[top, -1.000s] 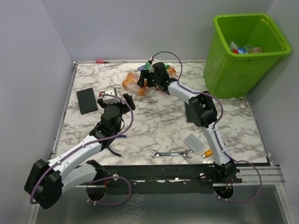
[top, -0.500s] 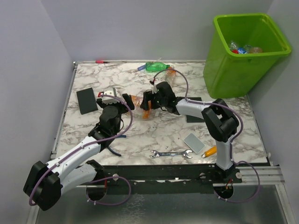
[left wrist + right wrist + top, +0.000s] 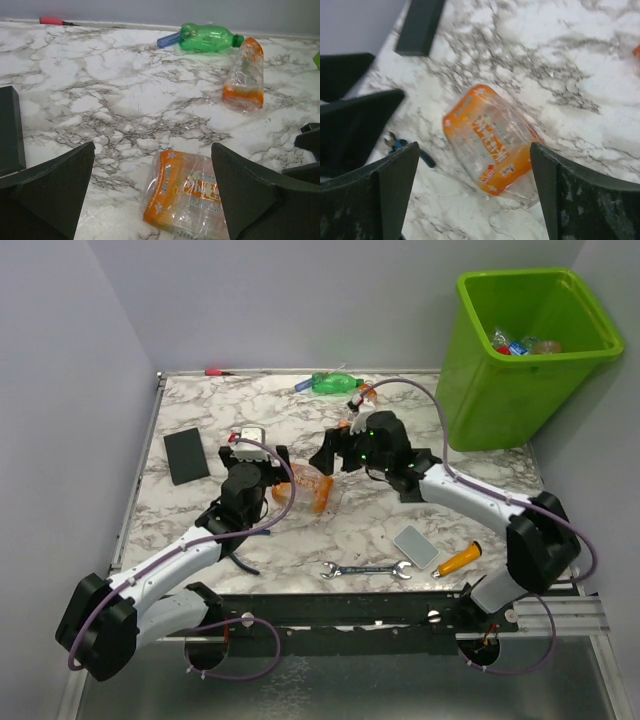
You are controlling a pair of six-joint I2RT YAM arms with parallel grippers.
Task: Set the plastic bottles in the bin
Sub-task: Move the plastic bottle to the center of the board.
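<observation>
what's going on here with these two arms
Two arms are clearing bottles into the bin. The left gripper and right gripper are both open, facing an orange bottle lying on the table between them; neither holds it. A green bottle and a second orange bottle lie at the back. The bin holds a few.

Both the left arm (image 3: 170,562) and the right arm (image 3: 470,497) have smooth white shells between bulky black joint housings. A thin purple cable (image 3: 235,677) loops along each. The left gripper (image 3: 152,146) has matte black wedge-shaped fingers (image 3: 55,187).

Three loose bottles (image 3: 187,192) (image 3: 207,37) (image 3: 243,75), one bin (image 3: 500,390), three slabs (image 3: 187,455) (image 3: 415,546), one wrench (image 3: 365,570), two screwdrivers (image 3: 215,372) (image 3: 460,560)
</observation>
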